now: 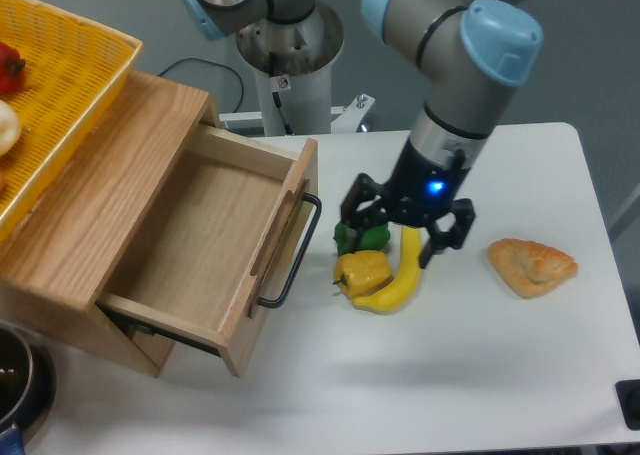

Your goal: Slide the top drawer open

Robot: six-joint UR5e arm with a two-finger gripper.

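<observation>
Green pepper (352,238) half behind gripper (392,247)

Arm reaching down, gripper (392,243) tilted, jaws spread apart.

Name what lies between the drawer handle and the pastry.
In the camera view, between the top drawer handle and pastry: green pepper, yellow pepper, banana, gripper above.

Banana (398,280) and peppers (362,271) right of top drawer (205,250).
</observation>
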